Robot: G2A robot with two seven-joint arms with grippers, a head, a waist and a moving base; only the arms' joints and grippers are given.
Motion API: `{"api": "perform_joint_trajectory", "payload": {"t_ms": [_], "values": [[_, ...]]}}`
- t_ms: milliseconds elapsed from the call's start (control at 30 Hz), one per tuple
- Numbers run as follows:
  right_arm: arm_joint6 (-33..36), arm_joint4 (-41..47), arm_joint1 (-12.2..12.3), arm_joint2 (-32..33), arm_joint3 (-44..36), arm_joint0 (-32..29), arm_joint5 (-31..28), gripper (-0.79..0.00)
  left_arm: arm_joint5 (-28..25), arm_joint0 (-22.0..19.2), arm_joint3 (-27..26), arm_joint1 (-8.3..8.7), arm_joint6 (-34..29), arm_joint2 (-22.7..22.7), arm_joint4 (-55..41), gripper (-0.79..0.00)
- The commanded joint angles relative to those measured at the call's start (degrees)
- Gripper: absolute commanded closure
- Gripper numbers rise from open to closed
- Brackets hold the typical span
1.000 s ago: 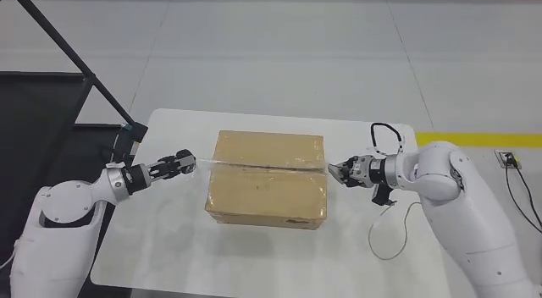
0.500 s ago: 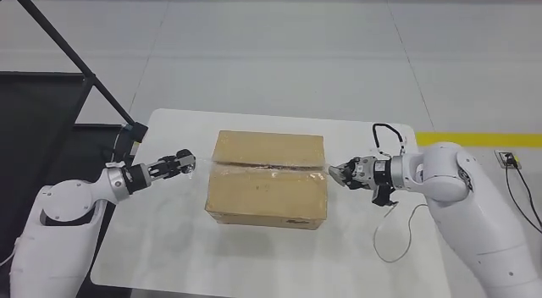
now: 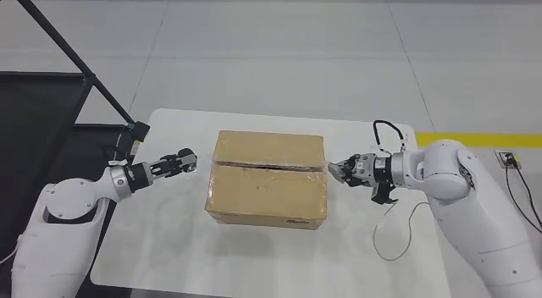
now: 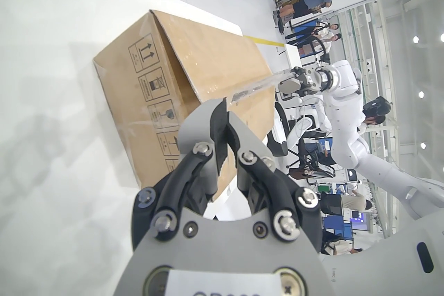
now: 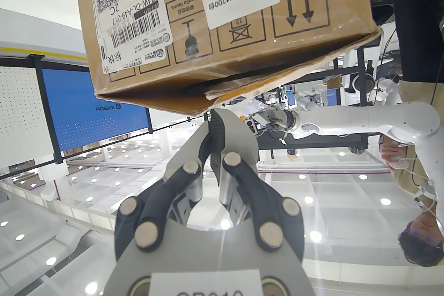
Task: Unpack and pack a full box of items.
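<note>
A brown cardboard box (image 3: pixel 267 192) stands in the middle of the white table, its top seam showing as a dark line. From the box's left end, my left gripper (image 3: pixel 191 161) is shut on one end of a clear tape strip (image 4: pixel 255 87). The strip runs above the box top (image 4: pixel 208 61) to my right gripper (image 4: pixel 288 82). That right gripper (image 3: pixel 335 169) is at the box's right end, level with the top edge, and is shut on the strip's other end. In the right wrist view its closed tips (image 5: pixel 212 118) sit just off the labelled end face (image 5: pixel 222 16).
The table (image 3: pixel 169 239) has bare room in front of the box and on both sides. A thin white cable (image 3: pixel 398 230) loops on the table's right part. A small device (image 3: pixel 131 133) sits at the back left corner, next to a black frame post (image 3: pixel 85 78).
The clear tape is still stretched between the grippers over the box's top seam, and the seam still shows as a dark line. Both grippers have barely shifted.
</note>
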Motion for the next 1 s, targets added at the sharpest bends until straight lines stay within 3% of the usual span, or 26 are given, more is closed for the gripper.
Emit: {"api": "perform_joint_trajectory", "payload": {"t_ms": [0,400,967], "values": [[0.16,0.14,0.15,0.07,-0.18,-0.16,0.27,0.0,-0.04,-0.03,0.12,0.08,0.2,0.13,-0.07,0.0],[3.47,3.74,1.38,1.92,-1.64,-1.75,3.23,0.0,-0.12,-0.62,0.5,0.66,1.44,0.53,-0.91,0.0],[-0.31,7.06,3.29,-1.82,0.06,-0.51,2.19,0.0,1.22,-1.37,1.52,1.24,1.78,2.32,-1.46,0.0]]}}
